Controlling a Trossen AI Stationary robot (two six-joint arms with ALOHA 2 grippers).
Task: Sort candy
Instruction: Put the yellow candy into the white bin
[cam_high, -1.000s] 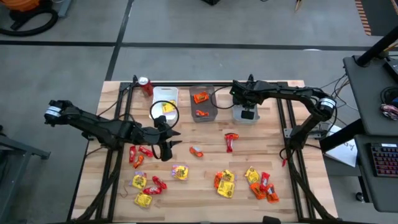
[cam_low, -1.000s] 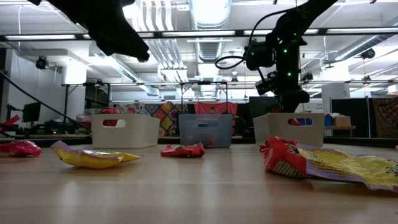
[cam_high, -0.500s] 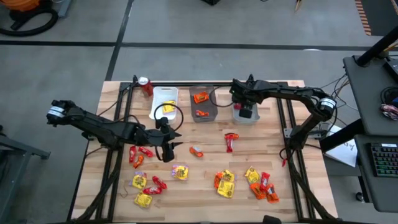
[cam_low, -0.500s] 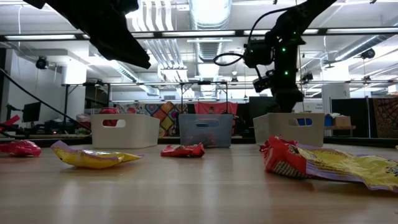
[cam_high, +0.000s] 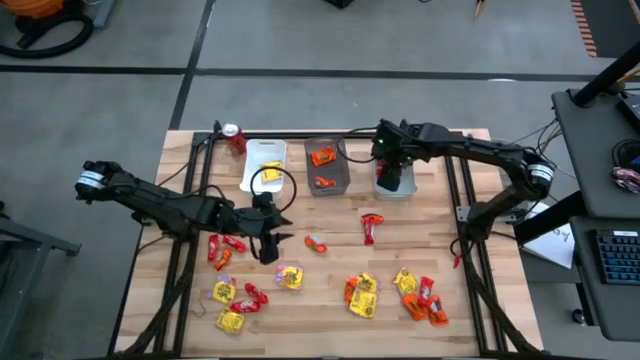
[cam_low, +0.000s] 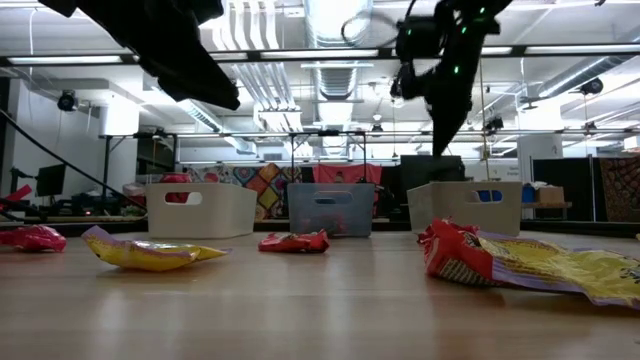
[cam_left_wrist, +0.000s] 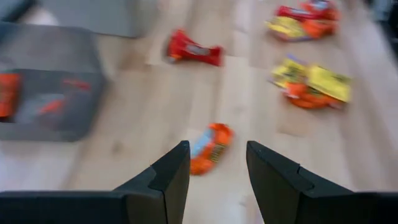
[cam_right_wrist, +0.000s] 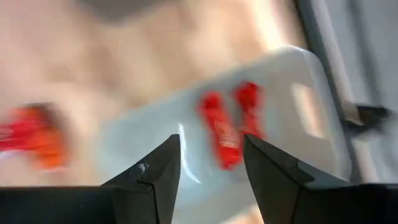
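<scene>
Wrist views: sorting barely begun

Left wrist view shows the left gripper (cam_left_wrist: 216, 167), its fingers spread and holding nothing, with an orange candy (cam_left_wrist: 210, 147) on the tabletop just beyond the fingertips. The right gripper (cam_right_wrist: 210, 163) has its fingers spread and empty above the white bin (cam_right_wrist: 298, 124), where two red candies (cam_right_wrist: 229, 124) lie beyond the fingertips. Farther off, the grey bin (cam_high: 327, 168) holds orange pieces. Most candy (cam_high: 362, 294) is unsorted on the tabletop (cam_high: 330, 320). No writing is readable.
</scene>
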